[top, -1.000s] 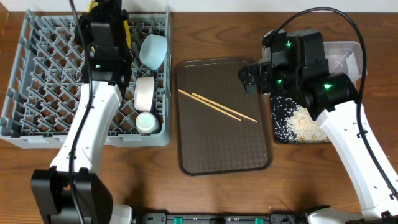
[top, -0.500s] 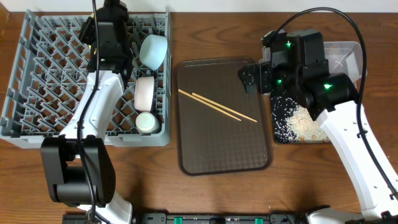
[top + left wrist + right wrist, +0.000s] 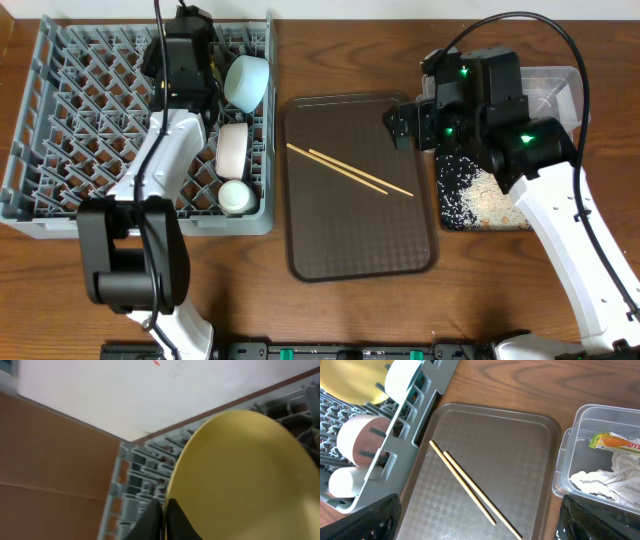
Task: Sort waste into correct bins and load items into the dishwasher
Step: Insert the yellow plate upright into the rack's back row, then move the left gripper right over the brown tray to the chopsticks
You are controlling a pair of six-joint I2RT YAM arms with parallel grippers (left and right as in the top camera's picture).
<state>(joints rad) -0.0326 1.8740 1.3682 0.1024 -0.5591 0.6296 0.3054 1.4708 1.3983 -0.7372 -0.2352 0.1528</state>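
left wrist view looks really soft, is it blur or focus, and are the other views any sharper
Left wrist: the yellow plate fills the frame up close and is smeared, the dish rack behind it soft too; cause unclear. Right wrist: sharp on the chopsticks and brown tray. Overhead: crisp, evenly lit.

A dark brown wooden table (image 3: 350, 40) with visible grain spans the overhead view; beyond it, blurred, is perhaps a white wall (image 3: 100, 390).
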